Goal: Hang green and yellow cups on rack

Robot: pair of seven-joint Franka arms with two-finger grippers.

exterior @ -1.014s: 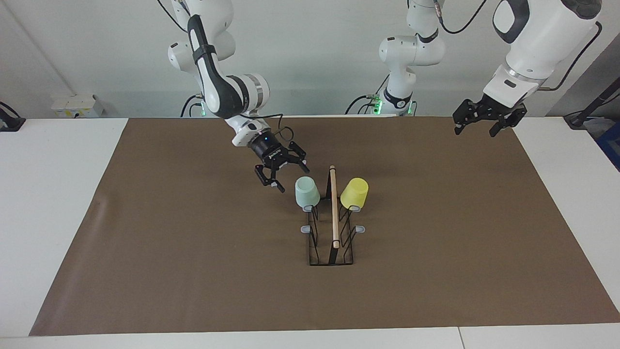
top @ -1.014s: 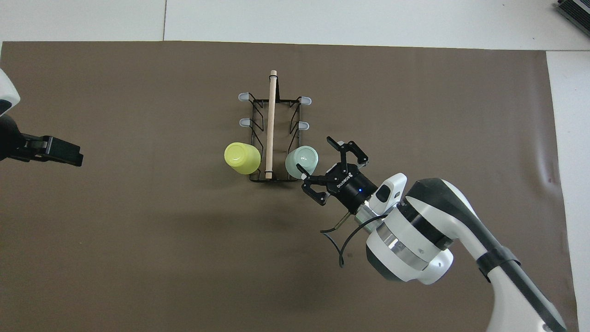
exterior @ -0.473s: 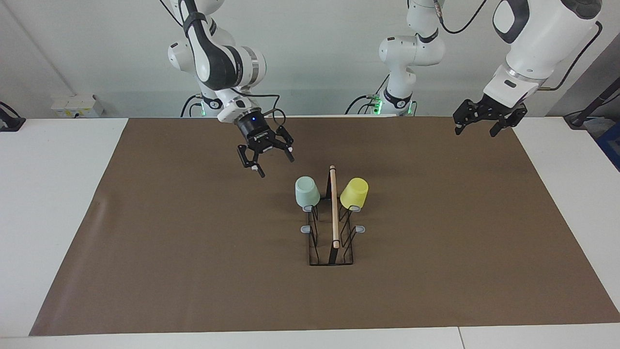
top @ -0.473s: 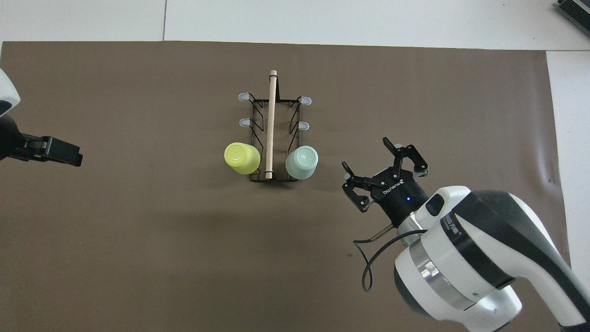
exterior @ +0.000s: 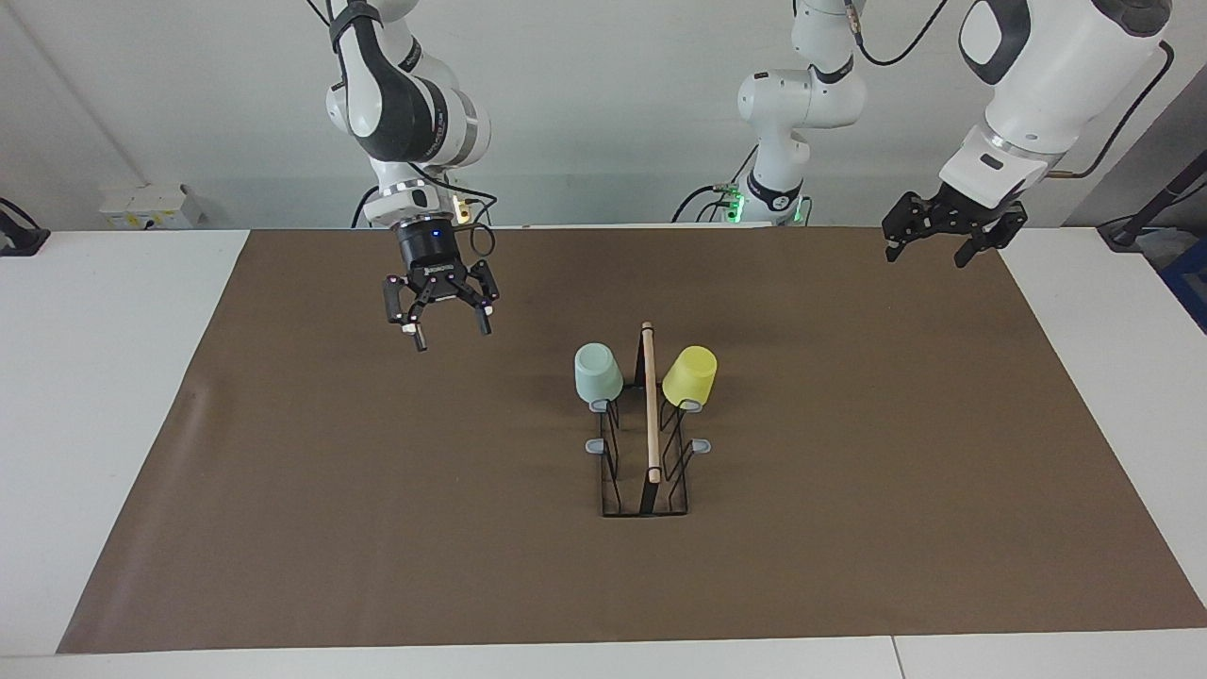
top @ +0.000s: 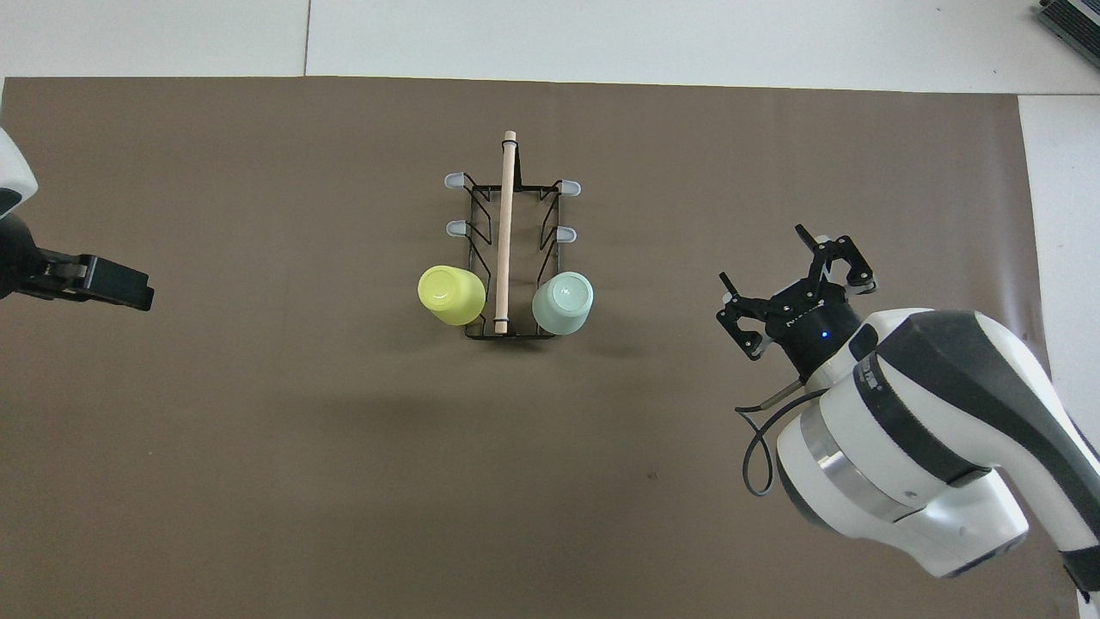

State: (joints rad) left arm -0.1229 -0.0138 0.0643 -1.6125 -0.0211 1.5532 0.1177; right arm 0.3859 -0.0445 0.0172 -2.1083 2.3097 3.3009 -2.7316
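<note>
Rack sits mid-mat. Green cup and yellow cup both hang mouth-down on the rack's prongs nearest the robots, green on the right arm's side, yellow on the left arm's. Right gripper w/ fingers apart, holding nothing, up over bare mat toward right arm's end. Left gripper waits over mat edge at left arm's end, fingers apart.

You have the black wire rack standing mid-worktop, wooden rod along its top. The mint green cup and yellow cup hang mouth-down, one on each side, apparently on the two prongs nearest the robots.
</note>
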